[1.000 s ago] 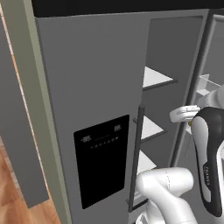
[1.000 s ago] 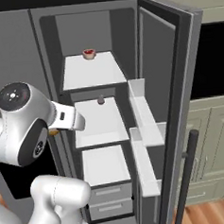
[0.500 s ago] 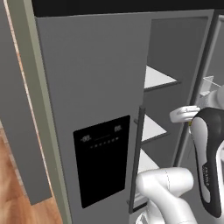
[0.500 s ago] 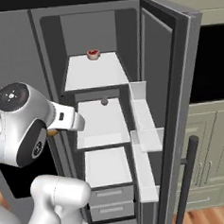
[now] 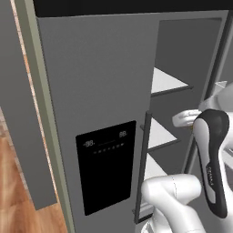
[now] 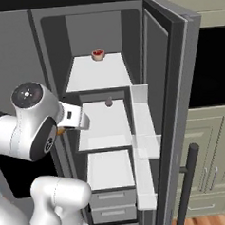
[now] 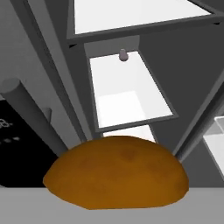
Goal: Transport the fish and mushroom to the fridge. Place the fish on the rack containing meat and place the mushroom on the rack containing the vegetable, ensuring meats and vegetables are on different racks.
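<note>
The pincer (image 6: 63,130) is pinching the orange-brown mushroom (image 7: 116,172), which is bulging across the bottom centre of the hand view. Behind it, the open fridge (image 6: 179,81) is showing white shelves, a small item (image 6: 108,102) sitting mid-frame.

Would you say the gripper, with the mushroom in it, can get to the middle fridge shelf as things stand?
Probably yes. The fridge door stands open, the gripper holding the mushroom is at the compartment's mouth, and the middle shelf is bare apart from one small item at the back.
</note>
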Robot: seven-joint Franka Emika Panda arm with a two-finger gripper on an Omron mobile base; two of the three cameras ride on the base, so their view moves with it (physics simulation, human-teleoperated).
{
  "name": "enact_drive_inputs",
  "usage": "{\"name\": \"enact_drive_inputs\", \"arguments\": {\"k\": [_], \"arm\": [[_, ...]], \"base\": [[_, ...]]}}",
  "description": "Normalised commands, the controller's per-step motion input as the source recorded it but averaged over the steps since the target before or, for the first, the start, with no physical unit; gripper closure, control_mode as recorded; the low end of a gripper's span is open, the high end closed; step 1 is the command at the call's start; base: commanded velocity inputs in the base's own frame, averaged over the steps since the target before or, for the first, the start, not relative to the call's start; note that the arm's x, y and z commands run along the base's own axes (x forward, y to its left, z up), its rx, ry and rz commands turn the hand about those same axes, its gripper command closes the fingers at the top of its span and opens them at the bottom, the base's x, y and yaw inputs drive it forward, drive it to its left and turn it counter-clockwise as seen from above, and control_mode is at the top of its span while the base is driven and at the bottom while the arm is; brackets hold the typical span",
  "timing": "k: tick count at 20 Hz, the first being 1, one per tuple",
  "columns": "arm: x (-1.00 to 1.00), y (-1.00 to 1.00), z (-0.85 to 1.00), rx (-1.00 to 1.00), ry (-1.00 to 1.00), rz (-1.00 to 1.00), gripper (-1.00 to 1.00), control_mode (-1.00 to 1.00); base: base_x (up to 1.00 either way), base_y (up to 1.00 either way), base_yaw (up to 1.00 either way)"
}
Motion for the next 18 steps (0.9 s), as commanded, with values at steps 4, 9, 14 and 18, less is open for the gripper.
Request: {"name": "enact_drive_inputs", "arguments": {"k": [4, 9, 14, 18], "arm": [[0.41, 0.0, -0.43, -0.07, 0.0, 0.0, 1.0, -1.0], [0.37, -0.01, -0.41, -0.07, 0.0, 0.0, 1.0, -1.0], [0.24, -0.19, -0.31, 0.0, 0.05, 0.0, 1.0, -1.0], [0.19, -0.24, -0.27, 0.0, 0.06, 0.0, 1.0, -1.0]], "base": [[0.0, 0.0, 0.0], [0.0, 0.0, 0.0], [0.0, 0.0, 0.0], [0.0, 0.0, 0.0]]}}
